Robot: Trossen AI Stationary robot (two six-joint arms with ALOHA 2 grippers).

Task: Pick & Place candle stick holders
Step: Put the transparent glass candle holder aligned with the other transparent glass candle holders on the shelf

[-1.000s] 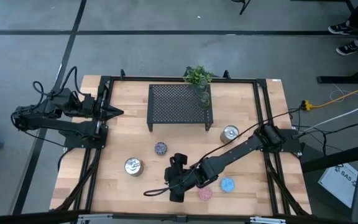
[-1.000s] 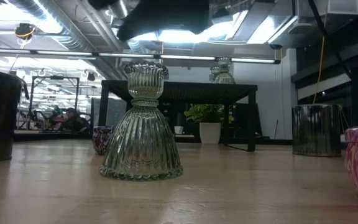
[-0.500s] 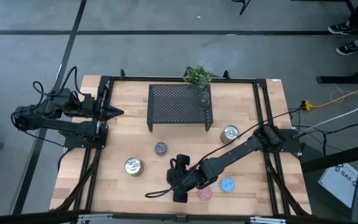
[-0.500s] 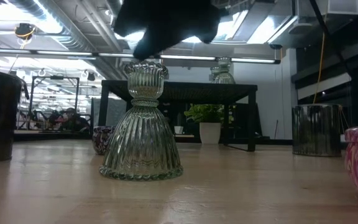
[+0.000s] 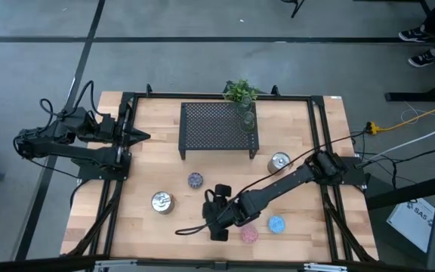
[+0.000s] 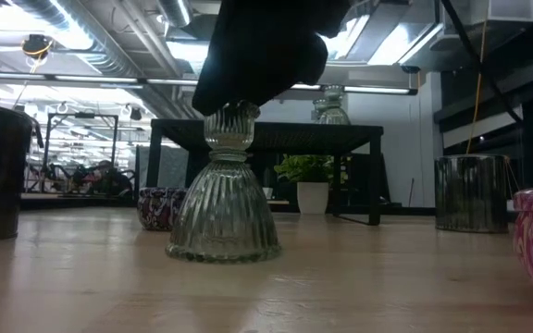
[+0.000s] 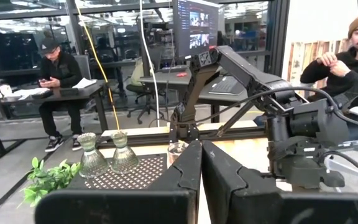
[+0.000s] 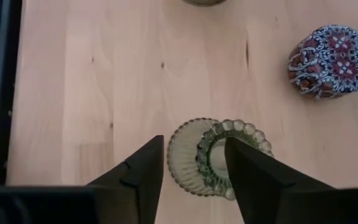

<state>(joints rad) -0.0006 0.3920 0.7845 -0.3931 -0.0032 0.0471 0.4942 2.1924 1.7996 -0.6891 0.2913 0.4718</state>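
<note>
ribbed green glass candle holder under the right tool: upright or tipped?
Upright. In the low view the ribbed green glass candle holder stands upright, its base flat on the table, with the right tool at its top.
</note>
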